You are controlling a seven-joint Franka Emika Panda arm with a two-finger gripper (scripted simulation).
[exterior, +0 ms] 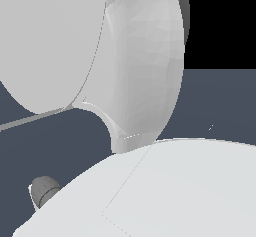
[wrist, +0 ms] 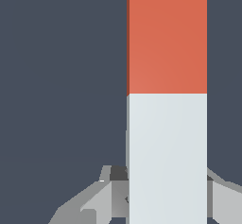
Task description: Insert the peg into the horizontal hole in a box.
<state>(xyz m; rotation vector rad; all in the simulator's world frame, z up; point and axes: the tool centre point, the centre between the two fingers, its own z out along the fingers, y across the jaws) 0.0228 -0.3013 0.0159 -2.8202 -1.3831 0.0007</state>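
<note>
Gripper: my gripper (wrist: 166, 190) shows only in the wrist view, as grey finger parts flaring out on either side of the peg's pale end. The fingers (wrist: 80, 206) sit right against the bar's two sides, so I am closed to the bar's width and have hold of it.
Contact: the pads themselves are hidden behind the bar, so I cannot see the touching faces, only the grey metal meeting the bar's edges.
Peg: the peg (wrist: 167, 100) runs straight up the wrist view, pale grey-white at the end I hold, orange-red at the far end. The colour change is a clean straight line across the bar. The orange end runs out of the picture, so I cannot see its tip.
Around the peg: only a flat dark blue-grey surface (wrist: 61, 76) lies behind it in the wrist view.
Box and hole: neither shows in either view, so I cannot tell where they are relative to the bar.
Exterior view: my own arm (exterior: 145, 66) fills nearly all of it, big pale rounded shells close to the camera, with a small grey cylinder-shaped part (exterior: 44, 190) low at the exterior view's left. The same dark surface shows between the shells, with black above.
</note>
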